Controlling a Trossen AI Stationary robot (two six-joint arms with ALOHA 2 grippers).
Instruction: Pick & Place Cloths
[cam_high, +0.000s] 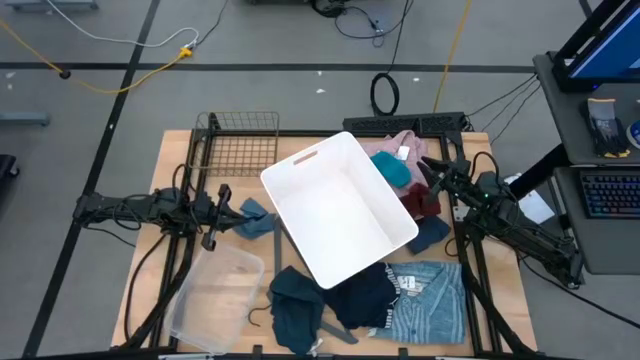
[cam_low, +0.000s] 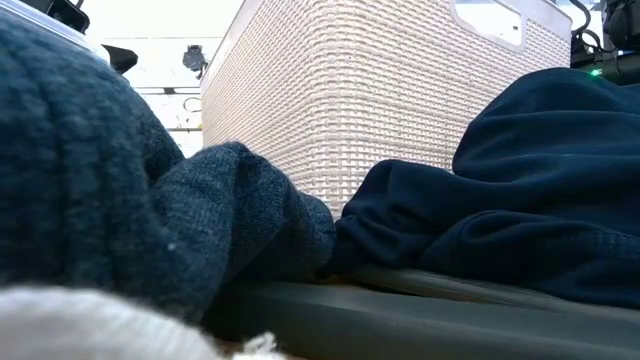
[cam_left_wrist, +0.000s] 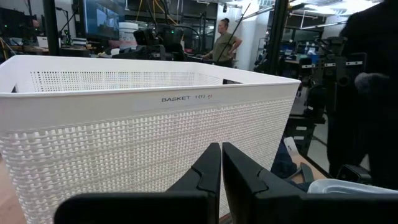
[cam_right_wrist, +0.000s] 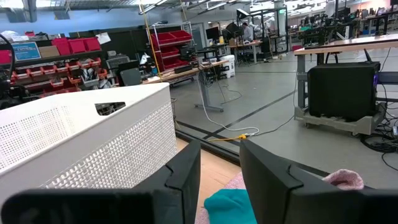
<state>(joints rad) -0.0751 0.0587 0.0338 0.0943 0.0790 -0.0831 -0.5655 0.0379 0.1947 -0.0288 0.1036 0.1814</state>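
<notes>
A white basket (cam_high: 340, 205) stands askew mid-table. At its far right corner lie a pink fleece (cam_high: 388, 143), a teal cloth (cam_high: 393, 172) and a dark red cloth (cam_high: 420, 202), with a navy piece (cam_high: 433, 233) nearer. The blue striped shirt (cam_high: 432, 296), a black cloth (cam_high: 365, 296) and a dark teal one (cam_high: 294, 300) lie along the near edge. My right gripper (cam_high: 428, 166) (cam_right_wrist: 220, 168) is open above the teal cloth (cam_right_wrist: 230, 208), beside the pink fleece (cam_right_wrist: 343, 180). My left gripper (cam_high: 222, 208) (cam_left_wrist: 221, 167) is shut and empty, facing the basket wall (cam_left_wrist: 155, 143), next to a blue cloth (cam_high: 256, 220).
A clear plastic tub (cam_high: 215, 290) sits near the left front corner and a wire rack (cam_high: 240, 145) at the far left. A grey hanger (cam_high: 330, 330) lies among the near cloths. In the low view, cloths (cam_low: 520, 200) fill the foreground before the basket (cam_low: 380, 90).
</notes>
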